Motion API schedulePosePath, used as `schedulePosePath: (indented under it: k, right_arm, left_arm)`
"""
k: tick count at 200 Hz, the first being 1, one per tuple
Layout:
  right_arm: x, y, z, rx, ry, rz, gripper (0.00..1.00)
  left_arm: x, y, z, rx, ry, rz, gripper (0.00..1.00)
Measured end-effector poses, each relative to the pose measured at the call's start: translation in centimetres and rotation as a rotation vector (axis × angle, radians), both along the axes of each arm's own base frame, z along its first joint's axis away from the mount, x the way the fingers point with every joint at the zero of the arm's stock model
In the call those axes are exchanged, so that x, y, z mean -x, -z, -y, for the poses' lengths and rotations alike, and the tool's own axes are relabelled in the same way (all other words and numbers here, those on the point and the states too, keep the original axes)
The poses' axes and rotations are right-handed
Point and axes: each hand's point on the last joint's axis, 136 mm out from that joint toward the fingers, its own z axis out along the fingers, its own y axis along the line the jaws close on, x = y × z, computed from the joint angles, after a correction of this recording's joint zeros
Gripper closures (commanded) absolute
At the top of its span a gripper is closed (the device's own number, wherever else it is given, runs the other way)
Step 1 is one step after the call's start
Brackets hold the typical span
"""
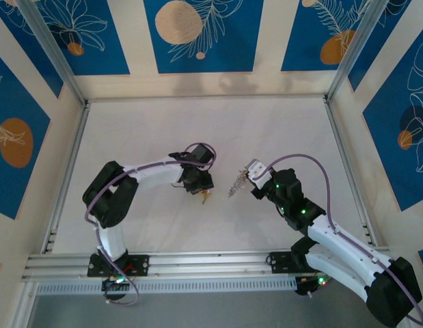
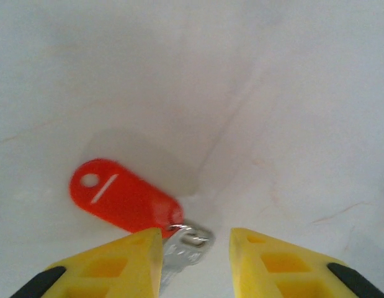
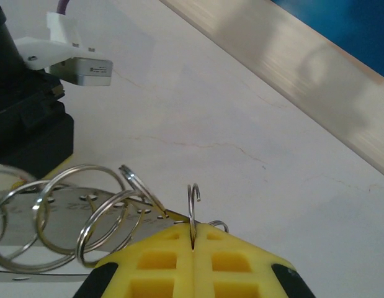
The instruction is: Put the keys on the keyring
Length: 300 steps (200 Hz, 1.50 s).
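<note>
Left gripper [image 2: 196, 236] is seen from its own wrist camera with the yellow fingers [image 2: 117, 264] standing a moderate way apart, and nothing is clamped between them. A small silver key [image 2: 190, 242] is found on the worktop just ahead of the gap. It lies close against the finger on the left of that view and clear of the other, and part of it is hidden under that finger. A red tag [image 2: 120, 197], marked with a hole and a white stripe, is joined to the key and laid flat on the white surface beyond it. From above, the key is placed about midway between the left and right edges of the worktop [image 1: 163, 137], somewhat nearer the near edge than the far one. The right gripper [image 3: 193, 239] is shut, and a thin wire loop of the keyring [image 3: 192, 208] is pinched upright between its fingertips. Further silver rings [image 3: 95, 217] of the same bunch are fanned out to the left of those fingers, over a flat metal plate [image 3: 61, 202] pierced with small holes. The bunch is carried just to the right of the left gripper and apart from the key. The black body of the left arm [image 3: 27, 124] is seen beyond the rings.
</note>
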Motion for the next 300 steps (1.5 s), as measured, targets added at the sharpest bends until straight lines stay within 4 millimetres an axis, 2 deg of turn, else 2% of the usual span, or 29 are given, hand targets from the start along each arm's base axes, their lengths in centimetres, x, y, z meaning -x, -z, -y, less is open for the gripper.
schedulePosePath:
  k: [43,79,116,181,235,300]
  right_arm:
    - [0.0,0.0,0.0,0.000,0.002,0.001,1.00]
    - [-0.1,0.0,0.2,-0.001,0.007,0.000,1.00]
    - [-0.1,0.0,0.2,-0.003,0.005,0.000,1.00]
    - [-0.2,-0.6,0.4,-0.015,0.011,0.016,1.00]
    - [-0.2,-0.6,0.5,-0.017,0.010,0.016,1.00]
    - [-0.1,-0.6,0.5,-0.021,0.008,0.021,1.00]
  left_arm:
    - [-0.7,-1.2,1.7,-0.023,0.034,0.059,0.66]
    - [-0.5,-0.5,0.6,-0.113,0.015,0.041,0.65]
    - [-0.9,0.0,0.8,-0.182,0.012,0.023,0.64]
    - [0.4,0.7,0.2,-0.260,-0.014,-0.023,0.64]
    - [0.5,1.6,0.5,-0.283,-0.022,-0.044,0.84]
    - [0.4,1.6,-0.2,-0.319,-0.019,-0.032,0.92]
